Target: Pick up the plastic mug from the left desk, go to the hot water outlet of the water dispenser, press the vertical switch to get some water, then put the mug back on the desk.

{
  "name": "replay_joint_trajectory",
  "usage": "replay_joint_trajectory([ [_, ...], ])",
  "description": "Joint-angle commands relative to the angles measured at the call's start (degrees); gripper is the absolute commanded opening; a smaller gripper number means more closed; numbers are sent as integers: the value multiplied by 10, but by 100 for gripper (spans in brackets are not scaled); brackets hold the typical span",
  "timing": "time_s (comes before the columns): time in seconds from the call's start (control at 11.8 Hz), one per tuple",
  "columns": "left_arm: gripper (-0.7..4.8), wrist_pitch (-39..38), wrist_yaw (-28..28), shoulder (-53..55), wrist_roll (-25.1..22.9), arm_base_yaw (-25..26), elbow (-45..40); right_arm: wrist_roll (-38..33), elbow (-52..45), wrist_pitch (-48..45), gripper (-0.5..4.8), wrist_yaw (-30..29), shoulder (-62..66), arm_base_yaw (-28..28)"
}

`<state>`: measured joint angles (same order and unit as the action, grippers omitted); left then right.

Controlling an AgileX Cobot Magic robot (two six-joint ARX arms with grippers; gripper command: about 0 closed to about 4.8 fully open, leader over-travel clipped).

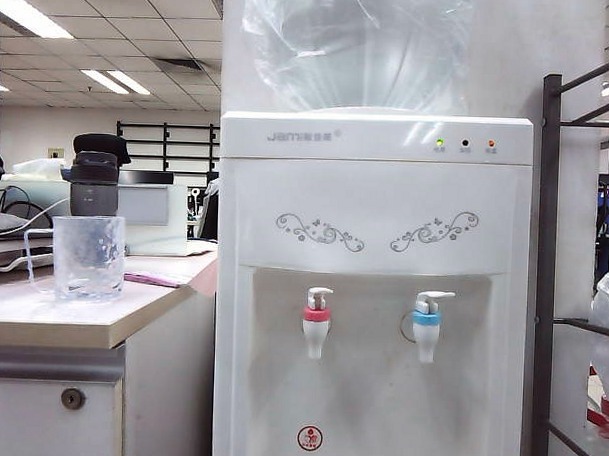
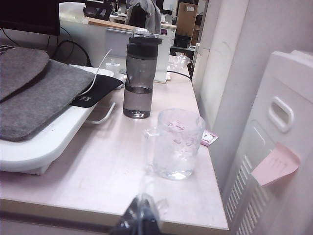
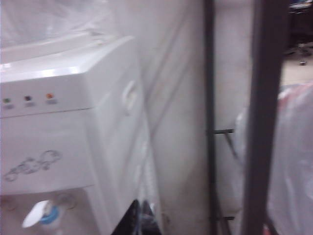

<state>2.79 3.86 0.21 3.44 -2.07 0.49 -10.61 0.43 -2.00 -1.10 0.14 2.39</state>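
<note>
Exterior view: level and head-on to the front of the water dispenser [image 1: 372, 290], close, with the left desk [image 1: 51, 324] along its left side.
Left wrist view: looks down and along the desk top [image 2: 107, 166] from its near edge, close; the left gripper [image 2: 139, 220] tip shows blurred, closed, at the picture's lower edge.
Right wrist view: faces the dispenser's upper right corner [image 3: 78, 83] at an angle, near, blurred; the right gripper [image 3: 142, 218] tip shows, closed.
Shared by exterior and left wrist: the plastic mug [image 1: 87, 257] [image 2: 177, 143], the dark tumbler [image 1: 94, 176] [image 2: 139, 78].
Shared by exterior and right wrist: the 3 lights [image 1: 464, 145] [image 3: 28, 99], the blue tap [image 1: 426, 322] [image 3: 41, 215].
</note>
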Motion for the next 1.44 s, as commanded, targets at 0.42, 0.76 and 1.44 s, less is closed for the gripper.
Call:
replay_joint_trajectory([
  [0.42,479,11,-2,-1,51,0,40,41,85,64,479,-38,0,1],
  [0.76,479,13,-26,28,109,-1,131,45,197,78,479,-80,22,1],
  [1.44,479,445,80,742,99,-1,208,43,340,-9,479,-119,266,2],
])
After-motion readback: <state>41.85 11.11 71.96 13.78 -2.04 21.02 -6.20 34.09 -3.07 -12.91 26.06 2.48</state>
